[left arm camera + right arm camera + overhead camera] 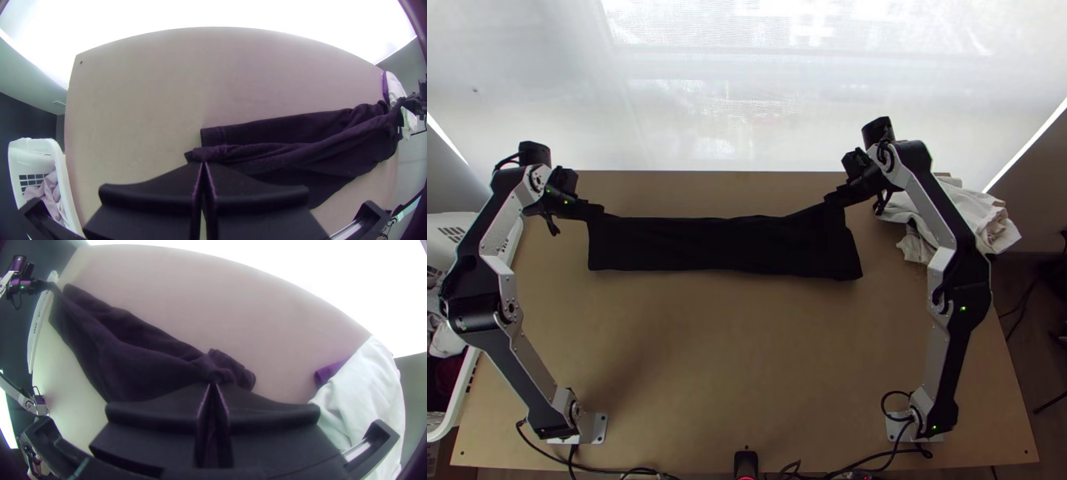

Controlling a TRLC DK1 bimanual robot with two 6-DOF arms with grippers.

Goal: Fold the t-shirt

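Left gripper (598, 209), right gripper (833, 197): both yours, each clamped on one end of the black t-shirt (719, 244), a long strip between them over the table's far half.

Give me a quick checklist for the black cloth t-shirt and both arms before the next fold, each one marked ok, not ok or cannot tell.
1. Left end effector shut on the black cloth t-shirt: ok, at one end of the strip.
2. Right end effector shut on the shirt: ok, near the other end.
3. Shirt smooth between the grips: not ok, creases run along it.
4. Sleeves tucked in: cannot tell, black layers blend together.
5. Gripped edge lifted off the light wooden table: cannot tell.
6. Shirt apart from the crumpled white cloth heap: ok, bare table lies between.
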